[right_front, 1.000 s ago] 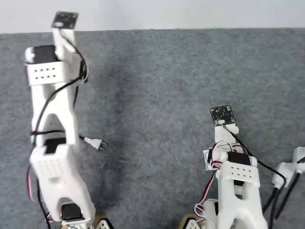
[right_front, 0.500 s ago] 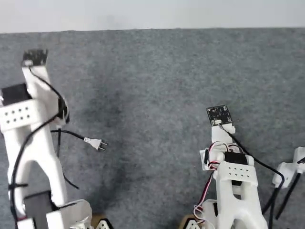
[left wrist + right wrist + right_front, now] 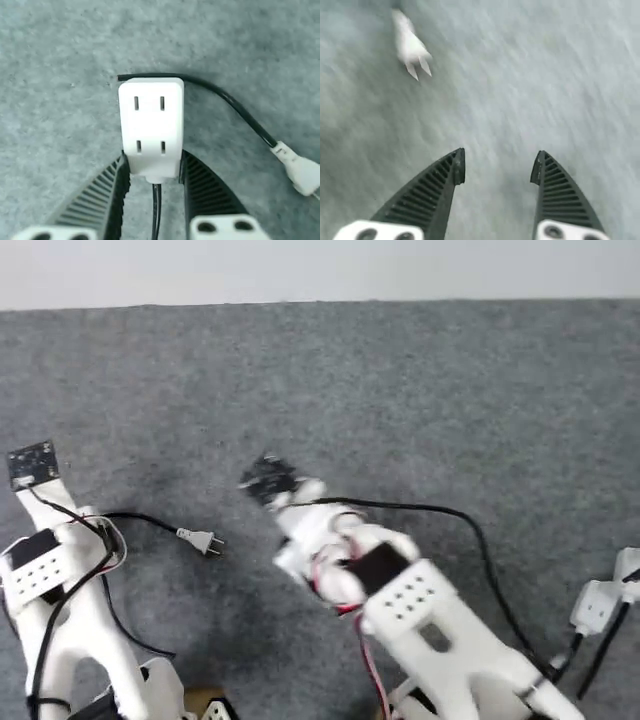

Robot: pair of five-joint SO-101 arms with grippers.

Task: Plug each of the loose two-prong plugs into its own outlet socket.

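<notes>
In the left wrist view my left gripper [image 3: 152,162] is shut on the near end of a white outlet block [image 3: 150,115]. The block has two pairs of slots facing up and is held just above the grey carpet. A separate black cable [image 3: 235,107] runs past the block's far end to a loose white plug [image 3: 300,172]. In the high view that plug [image 3: 200,538] lies between the arms, prongs pointing right. My right gripper [image 3: 497,170] hangs open above the carpet, with the two-prong plug [image 3: 410,47] some way ahead of its fingers.
The left arm [image 3: 50,580] stands at the near left, and the right arm [image 3: 400,595] stretches from the near right toward the middle. More white plug pieces with black cables [image 3: 600,605] lie at the right edge. Bare carpet [image 3: 420,390] stretches across the far half.
The left arm has drawn back toward the near left corner. The right arm has swung left across the carpet toward the loose plug. The plug has stayed in place.
</notes>
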